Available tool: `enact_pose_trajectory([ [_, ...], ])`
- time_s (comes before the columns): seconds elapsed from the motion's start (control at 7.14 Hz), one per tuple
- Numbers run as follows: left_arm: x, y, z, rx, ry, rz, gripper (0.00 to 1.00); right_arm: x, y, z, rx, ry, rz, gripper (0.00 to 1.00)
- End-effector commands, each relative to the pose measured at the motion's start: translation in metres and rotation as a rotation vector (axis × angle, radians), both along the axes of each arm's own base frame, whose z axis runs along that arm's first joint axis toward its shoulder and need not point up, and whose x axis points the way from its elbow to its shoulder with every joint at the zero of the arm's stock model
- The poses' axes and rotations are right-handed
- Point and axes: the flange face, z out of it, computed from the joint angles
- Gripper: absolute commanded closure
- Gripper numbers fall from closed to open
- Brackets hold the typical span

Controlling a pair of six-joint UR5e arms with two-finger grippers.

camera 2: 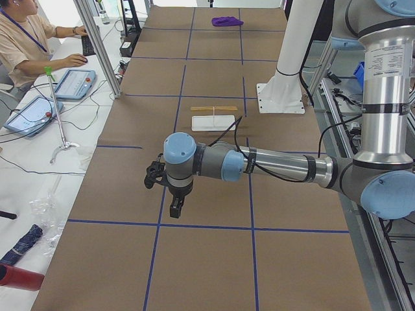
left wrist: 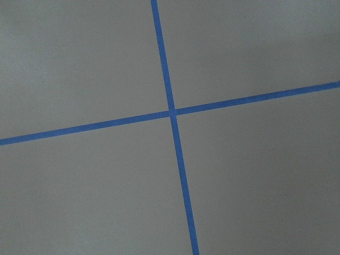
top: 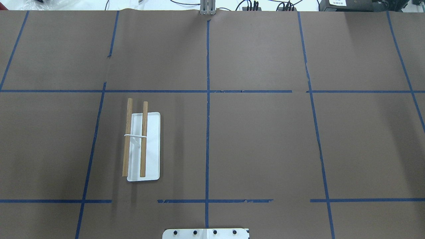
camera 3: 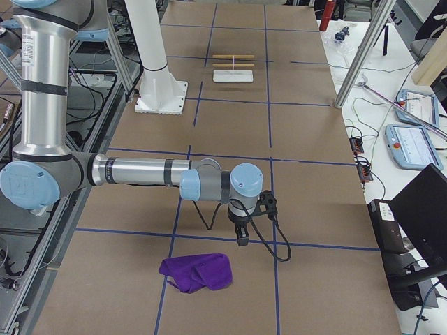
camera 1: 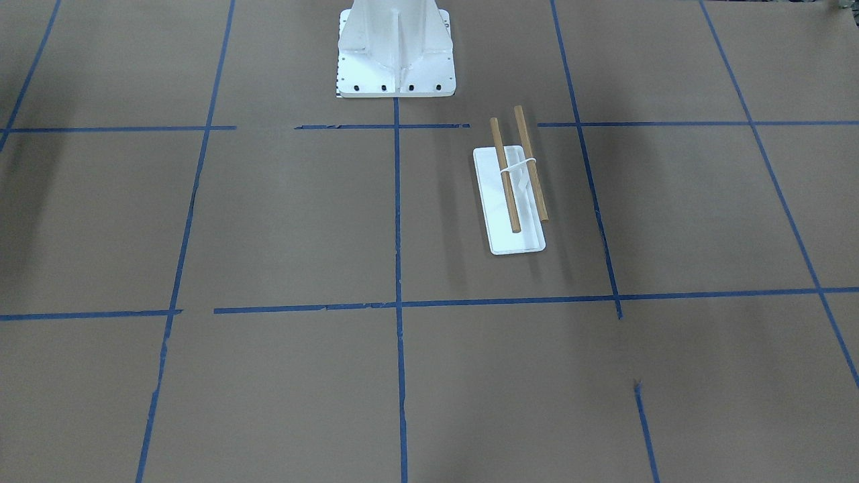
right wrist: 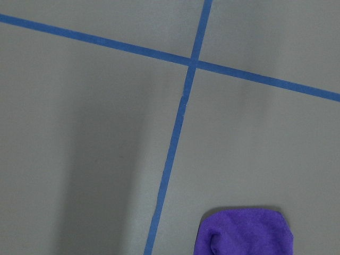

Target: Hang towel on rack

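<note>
The towel (camera 3: 198, 272) lies bunched on the table (top: 265, 149) at my right-hand end. My right gripper (camera 3: 242, 239) hangs above the surface just beside it, touching nothing. The rack (top: 144, 132) stands on the left half of the table, well apart from the towel, with both dowels bare. I judge the step in hand to be the approach and grasp of the towel, so the task is not yet under way in any material sense. To do this well, I should centre the right gripper over one edge or corner of the cloth rather than over the thick folded middle. A corner grasp should let the towel fall open on lifting and drape evenly over a dowel. The lift should clear the table fully before the carry across. My left gripper (camera 2: 175, 211) hangs over bare table at the opposite end, holding nothing that I can see, and could take the towel over if my right arm's reach falls short. Limits of observation: neither wrist view shows fingers, and each gripper appears only in a side view, so I cannot tell whether either is open or closed. The right wrist view cuts the towel off at its lower edge. The overhead and front-facing views do not include it at all. How its layers fold underneath is hidden.
</note>
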Motion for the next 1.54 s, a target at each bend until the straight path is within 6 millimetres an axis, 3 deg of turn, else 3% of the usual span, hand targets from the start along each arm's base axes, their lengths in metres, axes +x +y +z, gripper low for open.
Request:
enact_pose_trajectory([
  [0.0,0.000,-0.001,-0.001,0.009,0.000,0.001,0.00,0.000,0.000,0.000,0.001,0.000,0.000,0.00],
  [0.28,0.001,-0.006,-0.013,0.069,0.000,0.001,0.00,0.000,-0.002,-0.003,0.101,-0.003,0.000,0.00],
  [0.56,0.004,-0.013,-0.035,0.265,0.003,0.013,0.00,0.005,-0.013,-0.025,0.302,0.065,0.020,0.00],
  [0.84,0.034,-0.018,-0.060,0.511,0.024,0.066,0.00,-0.024,-0.021,-0.032,0.357,0.057,-0.024,0.00],
  [0.98,0.039,-0.021,-0.062,0.589,0.027,0.070,0.00,-0.026,-0.002,0.002,0.358,0.065,-0.049,0.00],
  [1.12,0.040,-0.033,-0.078,0.651,0.051,0.032,0.00,-0.027,0.013,0.043,0.377,0.060,-0.052,0.00],
  [1.26,0.040,-0.030,-0.080,0.689,0.084,-0.007,0.00,-0.026,0.037,0.087,0.374,0.048,-0.042,0.00],
  [1.4,0.041,-0.027,-0.077,0.707,0.106,-0.033,0.00,-0.027,0.052,0.111,0.362,0.010,-0.029,0.01],
])
